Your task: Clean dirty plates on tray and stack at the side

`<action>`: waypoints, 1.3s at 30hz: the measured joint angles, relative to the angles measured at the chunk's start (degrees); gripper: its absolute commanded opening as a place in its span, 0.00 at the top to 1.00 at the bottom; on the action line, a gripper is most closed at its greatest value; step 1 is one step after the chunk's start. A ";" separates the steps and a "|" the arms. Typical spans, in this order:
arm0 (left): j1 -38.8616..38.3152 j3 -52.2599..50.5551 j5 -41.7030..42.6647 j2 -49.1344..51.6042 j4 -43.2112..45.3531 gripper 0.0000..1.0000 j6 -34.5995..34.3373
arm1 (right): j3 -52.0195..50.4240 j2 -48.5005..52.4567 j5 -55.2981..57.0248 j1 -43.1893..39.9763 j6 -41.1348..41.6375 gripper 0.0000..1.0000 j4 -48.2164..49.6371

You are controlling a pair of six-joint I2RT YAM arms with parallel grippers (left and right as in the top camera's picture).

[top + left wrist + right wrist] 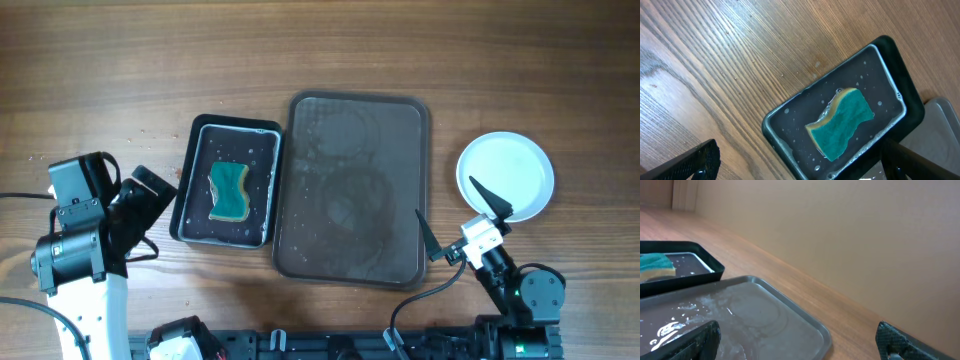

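Apparently near completion: tray bare, plates at the side

1. Position of task items. The tray (pixel 352 120) holds no plate; its floor shows only wet streaks and faint ring marks. The plates (pixel 505 175) lie on the table to its right, clear of its rim, and the top face looks white and unmarked.

2. End effectors. The left gripper (pixel 148 197) hangs just left of the small black tray (pixel 185 195), where the sponge (pixel 229 191) lies in shallow water. Its jaws are spread and carry nothing. The right gripper (pixel 445 198) sits between the tray and the plates, likewise spread and empty.

3. Hazards. One finger of the right gripper points close to the near rim of the plates. A careless swing on withdrawal could clip that rim and shift or tip the pile. Any plate gripped with wet pads may slip.

4. Not verifiable. From above the pile reads as a single disc, so I cannot confirm that all three are stacked, nor that the lower faces are free of blue. Neither wrist view shows the plates. The left gripper's fingertips are hard to separate from the arm overhead.
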 measured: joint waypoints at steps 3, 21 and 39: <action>0.00 0.00 0.00 0.00 0.00 0.00 0.00 | 0.00 0.00 -0.02 0.00 -0.04 0.00 -0.02; -0.26 0.00 -0.02 -0.09 0.02 0.00 0.00 | 0.00 0.00 0.00 0.00 -0.87 0.00 -0.02; -13.46 -18.40 6.03 -33.35 35.36 0.00 6.73 | -0.07 -0.04 -0.02 0.00 -0.90 0.00 -0.04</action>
